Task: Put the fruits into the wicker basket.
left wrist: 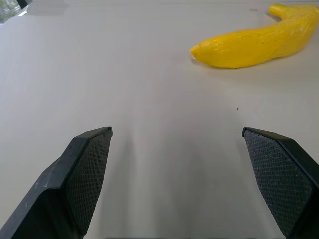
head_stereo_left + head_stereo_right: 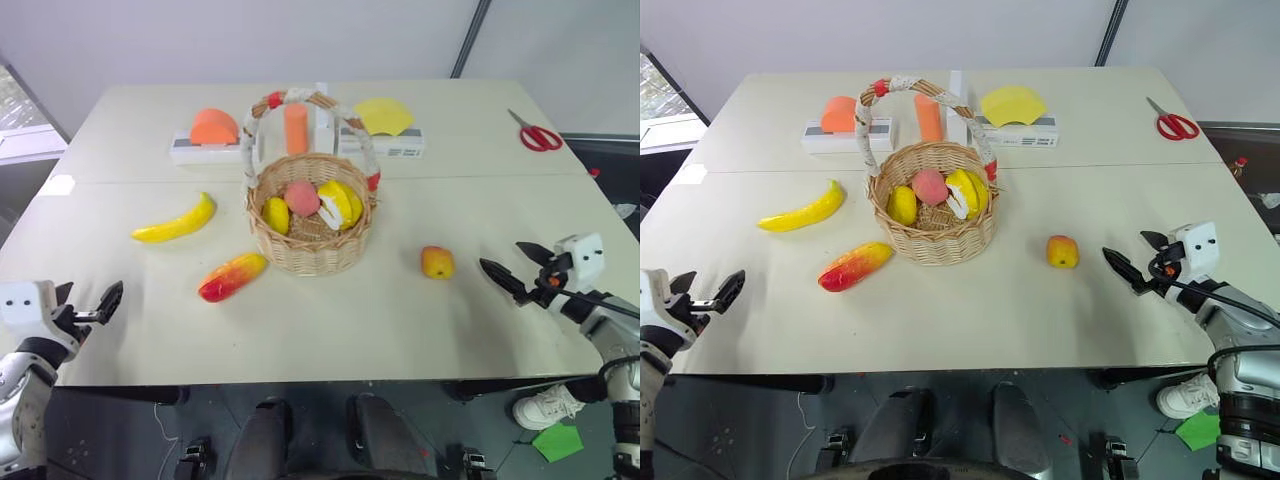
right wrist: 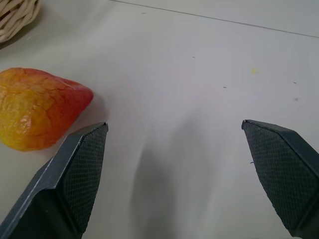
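Both grippers, left and right, hang wide open and empty at the table's near edge. Around the wicker basket: banana at nine o'clock, mango at eight, apple at three. A rounded apple probably rolls if nudged off-centre.

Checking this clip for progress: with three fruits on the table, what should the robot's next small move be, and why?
Probably move the right gripper toward the small apple-like fruit. Its jaws are open and empty, and that fruit lies nearest it, outside the wicker basket. The banana and mango-like fruit sit on the left gripper's side.
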Controlling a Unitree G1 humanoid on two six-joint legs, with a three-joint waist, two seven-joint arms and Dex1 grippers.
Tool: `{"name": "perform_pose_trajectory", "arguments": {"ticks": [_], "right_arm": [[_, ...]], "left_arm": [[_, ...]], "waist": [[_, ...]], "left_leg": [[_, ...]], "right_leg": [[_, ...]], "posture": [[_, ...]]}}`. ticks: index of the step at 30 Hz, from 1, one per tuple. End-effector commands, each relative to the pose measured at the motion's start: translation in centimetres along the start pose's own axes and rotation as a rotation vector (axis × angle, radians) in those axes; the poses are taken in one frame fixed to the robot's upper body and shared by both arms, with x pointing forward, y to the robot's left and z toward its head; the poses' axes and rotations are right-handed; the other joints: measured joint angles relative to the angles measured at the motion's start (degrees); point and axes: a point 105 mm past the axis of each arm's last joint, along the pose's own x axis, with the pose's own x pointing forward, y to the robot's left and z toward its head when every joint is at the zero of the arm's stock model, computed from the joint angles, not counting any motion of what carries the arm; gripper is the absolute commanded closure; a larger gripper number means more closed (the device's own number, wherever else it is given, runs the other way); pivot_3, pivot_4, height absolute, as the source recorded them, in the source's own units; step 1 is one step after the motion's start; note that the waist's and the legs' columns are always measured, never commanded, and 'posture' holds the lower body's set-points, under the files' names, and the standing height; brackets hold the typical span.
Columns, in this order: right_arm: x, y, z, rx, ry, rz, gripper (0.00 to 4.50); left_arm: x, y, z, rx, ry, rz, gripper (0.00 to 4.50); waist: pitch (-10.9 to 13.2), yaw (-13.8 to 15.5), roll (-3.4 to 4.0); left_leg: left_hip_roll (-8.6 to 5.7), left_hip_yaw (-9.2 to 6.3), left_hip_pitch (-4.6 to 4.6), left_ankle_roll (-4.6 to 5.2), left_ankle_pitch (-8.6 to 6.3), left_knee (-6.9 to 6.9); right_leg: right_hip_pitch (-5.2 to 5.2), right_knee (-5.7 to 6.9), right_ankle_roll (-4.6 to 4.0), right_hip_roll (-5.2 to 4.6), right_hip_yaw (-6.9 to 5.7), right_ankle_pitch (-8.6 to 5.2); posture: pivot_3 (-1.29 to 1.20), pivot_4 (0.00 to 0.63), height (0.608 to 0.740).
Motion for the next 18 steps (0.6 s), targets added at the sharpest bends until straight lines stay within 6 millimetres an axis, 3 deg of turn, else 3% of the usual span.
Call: {"name": "perform_pose_trajectory", "arguments": {"ticks": [1,7,14,18], "right_arm": [[0.0,-0.5,1.5,-0.039,-0.052,-0.009,0.02],[0.1,-0.1,3.1,-0.083,-0.078,0.009,0.02],[0.9,4.2,6.8,-0.145,-0.13,0.185,0.02],[0.8,7.5,8.6,-0.163,-0.145,0.32,0.02]], "left_arm": [[-0.2,0.0,1.0,0.028,-0.029,0.019,0.0],[0.6,-0.6,2.2,0.008,-0.051,-0.005,0.0],[2.6,-3.2,5.4,0.216,-0.054,-0.115,0.0],[4.3,-4.5,6.4,0.473,0.013,-0.194,0.0]], "waist": [[0.0,0.05,0.0],[0.0,0.12,0.0],[0.0,0.06,-0.01],[0.02,0.12,0.03]], "left_leg": [[0.0,0.0,0.0,0.0,0.0,0.0],[-0.01,-0.01,0.0,0.0,0.0,0.0],[-0.01,-0.02,0.0,0.0,0.0,0.01],[-0.03,-0.02,-0.01,0.0,0.0,-0.01]], "right_leg": [[0.0,0.0,0.0,0.0,0.0,0.0],[0.01,0.0,0.01,0.0,-0.01,0.01],[0.01,0.02,0.03,0.02,-0.02,0.01],[-0.01,0.02,0.02,0.02,-0.02,0.01]], "posture": [[0.0,0.15,0.74],[0.0,0.15,0.74],[0.0,0.15,0.74],[0.0,0.15,0.74]]}}
